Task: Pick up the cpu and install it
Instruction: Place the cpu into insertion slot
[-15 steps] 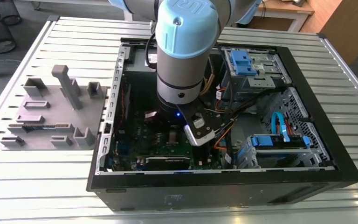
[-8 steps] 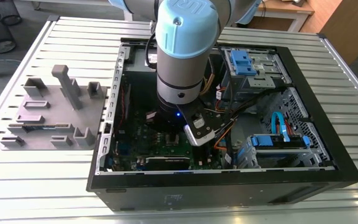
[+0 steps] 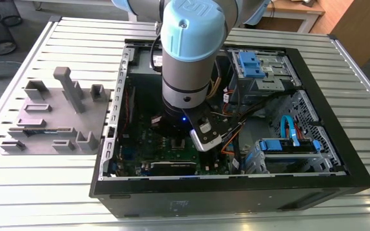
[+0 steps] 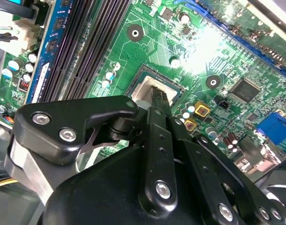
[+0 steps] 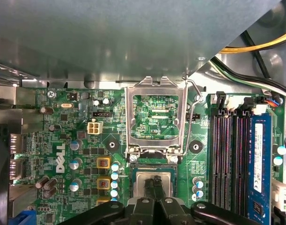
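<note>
Inside computer case (image 3: 236,190), cpu (image 5: 142,183) seemingly seated in socket (image 5: 131,180), pincer (image 5: 154,181) above

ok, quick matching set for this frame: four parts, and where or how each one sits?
Things:
1. cpu
2. socket frame
3. memory slots
4. grey fixture tray

States:
A. outside the computer case, on the exterior view's left
B. silvery, directly under the gripper
C. swung open, standing up off the board
D. black, in parallel rows

Pairs: 1-B, 2-C, 3-D, 4-A
</note>
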